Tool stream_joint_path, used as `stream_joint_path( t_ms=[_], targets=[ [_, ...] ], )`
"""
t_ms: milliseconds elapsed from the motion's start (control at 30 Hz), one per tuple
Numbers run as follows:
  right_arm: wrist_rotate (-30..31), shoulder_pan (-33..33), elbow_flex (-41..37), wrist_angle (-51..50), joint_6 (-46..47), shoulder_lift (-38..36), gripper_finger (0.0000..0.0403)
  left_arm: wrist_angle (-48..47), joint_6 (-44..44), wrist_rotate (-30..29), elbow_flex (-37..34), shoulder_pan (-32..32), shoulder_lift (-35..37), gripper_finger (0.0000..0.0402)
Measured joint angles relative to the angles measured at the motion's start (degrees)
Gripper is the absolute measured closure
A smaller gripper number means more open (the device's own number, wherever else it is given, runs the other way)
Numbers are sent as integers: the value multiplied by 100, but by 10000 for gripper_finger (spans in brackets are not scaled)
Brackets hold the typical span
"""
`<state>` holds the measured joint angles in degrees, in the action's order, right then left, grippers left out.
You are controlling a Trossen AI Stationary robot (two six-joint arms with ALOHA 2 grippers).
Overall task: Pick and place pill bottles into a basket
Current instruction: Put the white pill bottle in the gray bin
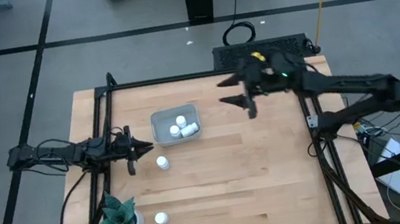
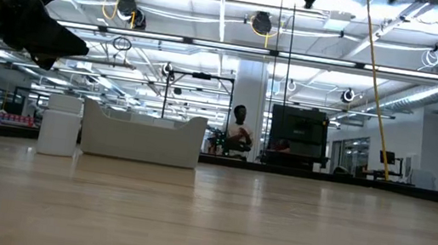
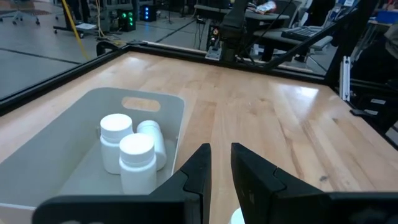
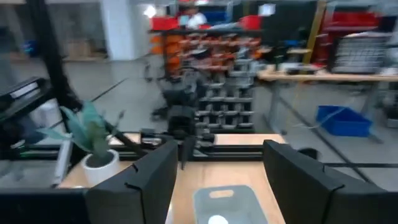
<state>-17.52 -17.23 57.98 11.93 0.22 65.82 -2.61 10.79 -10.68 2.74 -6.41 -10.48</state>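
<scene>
Bottles: three sit in the basket (image 1: 176, 125) near the bench's (image 1: 257, 175) far edge, one (image 1: 162, 163) stands just outside it, one (image 1: 161, 219) near the front-left corner. Left claw (image 1: 141, 144) is slightly open, empty, beside the basket; right claw (image 1: 249, 97) hangs released, empty, above the far-right part.

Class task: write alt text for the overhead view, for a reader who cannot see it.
Three pill bottles lie in the basket; two more stand loose on the wooden table. The slightly open left gripper sits beside the basket, the right gripper open.
</scene>
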Motion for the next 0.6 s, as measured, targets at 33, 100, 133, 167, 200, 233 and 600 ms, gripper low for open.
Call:
stream_joint_path(
  t_ms=[33,100,133,167,200,233,600],
  targets=[
    [177,5,-335,121,-2,-262,176,2,9,-2,0,2,0,337],
    [428,9,-886,304,-47,-673,177,17,26,-36,0,0,0,337],
    [492,7,-1130,400,-15,-858,177,17,26,-85,0,0,0,337],
    [555,7,-1356,466,35,-1043,177,29,25,-149,0,1,0,337],
    [567,7,-1552,547,104,-1211,177,74,21,-214,0,2,-2,337],
    [574,5,-1716,622,189,-1352,177,133,-2,-307,0,0,-2,337],
    [724,0,-2971,618,680,-2076,177,516,771,-1038,544,2,-87,337]
  ],
)
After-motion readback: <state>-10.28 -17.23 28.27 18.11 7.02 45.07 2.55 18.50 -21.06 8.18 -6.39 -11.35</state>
